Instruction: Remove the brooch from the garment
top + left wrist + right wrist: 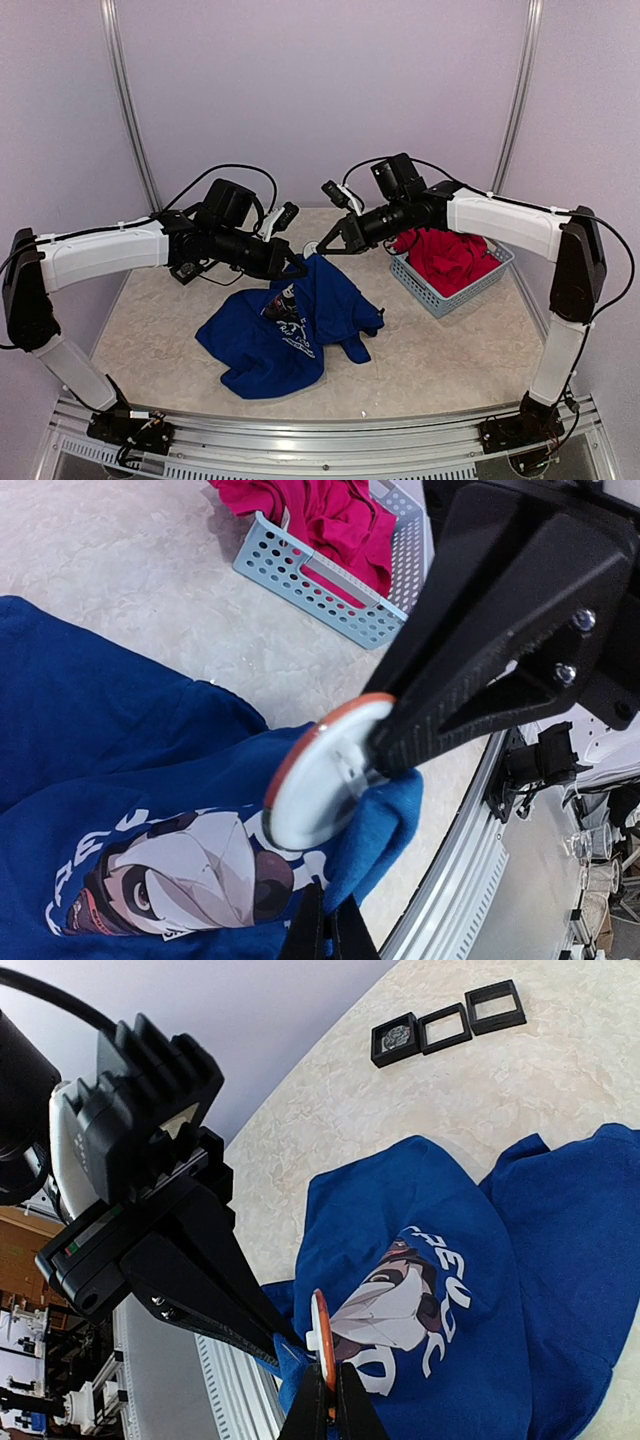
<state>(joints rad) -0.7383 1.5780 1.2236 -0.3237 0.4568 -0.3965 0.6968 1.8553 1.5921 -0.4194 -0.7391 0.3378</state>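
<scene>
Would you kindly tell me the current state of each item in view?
T-shirt: crumpled on the table, one fold pinched up.
Brooch: gripped at its edge, against the T-shirt.
Left gripper: shut on T-shirt.
Right gripper: shut on brooch.
Red garment: bunched in basket.

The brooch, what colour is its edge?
Orange, round a white middle. The brooch shows best in the left wrist view.
</scene>
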